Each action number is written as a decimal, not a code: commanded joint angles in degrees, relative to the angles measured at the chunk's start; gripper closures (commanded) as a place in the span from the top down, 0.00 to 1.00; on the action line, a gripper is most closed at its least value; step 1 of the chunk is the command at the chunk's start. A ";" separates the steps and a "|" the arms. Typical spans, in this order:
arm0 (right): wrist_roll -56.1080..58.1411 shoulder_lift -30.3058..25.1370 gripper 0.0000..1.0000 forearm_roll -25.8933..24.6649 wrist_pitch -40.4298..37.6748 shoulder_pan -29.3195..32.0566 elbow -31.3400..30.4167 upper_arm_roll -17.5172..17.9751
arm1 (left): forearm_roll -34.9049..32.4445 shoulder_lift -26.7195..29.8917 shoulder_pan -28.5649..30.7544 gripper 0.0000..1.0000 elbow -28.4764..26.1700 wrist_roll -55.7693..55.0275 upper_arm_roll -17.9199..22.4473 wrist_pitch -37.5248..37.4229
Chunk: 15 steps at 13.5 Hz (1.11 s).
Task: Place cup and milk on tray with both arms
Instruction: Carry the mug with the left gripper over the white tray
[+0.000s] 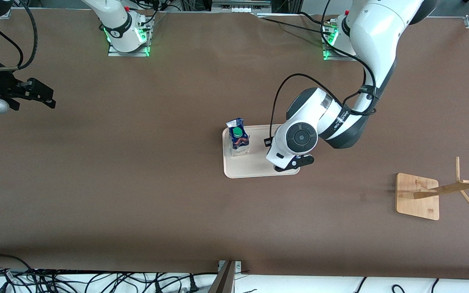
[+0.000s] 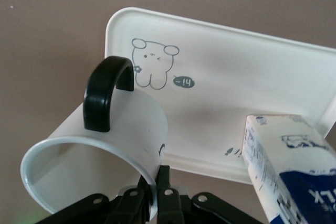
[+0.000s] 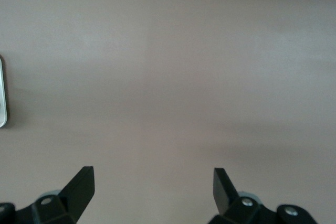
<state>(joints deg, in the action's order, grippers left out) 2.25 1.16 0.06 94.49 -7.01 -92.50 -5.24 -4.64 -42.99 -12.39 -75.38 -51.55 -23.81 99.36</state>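
The tray (image 1: 250,165) lies mid-table. The milk (image 1: 238,140) stands upright on the tray's end toward the right arm. In the left wrist view the tray (image 2: 236,77) shows its bunny drawing, with the milk (image 2: 294,166) beside it. My left gripper (image 1: 289,162) is over the tray's other end. In its wrist view the left gripper (image 2: 156,182) is shut on the rim wall of the white cup (image 2: 105,145), black handle showing. The arm hides the cup in the front view. My right gripper (image 1: 41,95) waits open and empty above bare table, as its wrist view (image 3: 153,182) shows.
A wooden rack (image 1: 417,195) with a square base and slanted pegs stands toward the left arm's end, nearer to the front camera than the tray. Cables lie along the table's edge nearest the front camera.
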 commanded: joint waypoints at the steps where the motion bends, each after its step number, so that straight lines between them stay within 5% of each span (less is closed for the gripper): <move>1: -0.49 0.42 1.00 -0.50 -0.36 0.59 1.18 0.49 | -0.19 -2.70 -0.18 0.00 1.56 -2.50 0.25 1.79; 9: -0.49 0.42 1.00 -0.50 -0.27 0.59 1.10 0.49 | -0.46 -6.22 -1.14 0.00 0.68 -4.61 0.25 4.88; 10: -0.49 0.42 1.00 -0.50 -0.27 0.59 1.10 0.49 | -0.46 -6.57 -1.14 0.17 0.68 -4.61 0.25 4.96; 11: -0.49 0.42 1.00 -0.50 -0.27 0.59 1.10 0.49 | -0.63 -6.66 -1.14 0.53 0.68 -4.53 0.34 4.96; 12: -0.49 0.42 1.00 -0.50 -0.18 0.59 1.18 0.49 | -0.72 -6.66 -1.23 1.00 0.68 -3.92 0.34 4.96; 15: -0.49 0.42 1.00 -0.50 -0.27 0.59 1.10 0.49 | -0.72 -6.49 -1.14 1.00 0.68 -3.65 0.34 4.79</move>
<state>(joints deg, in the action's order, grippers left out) 2.24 1.18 0.06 94.51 -7.00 -92.48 -5.24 -4.64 -49.45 -13.17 -75.41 -55.22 -23.56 104.29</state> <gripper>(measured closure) 0.000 0.463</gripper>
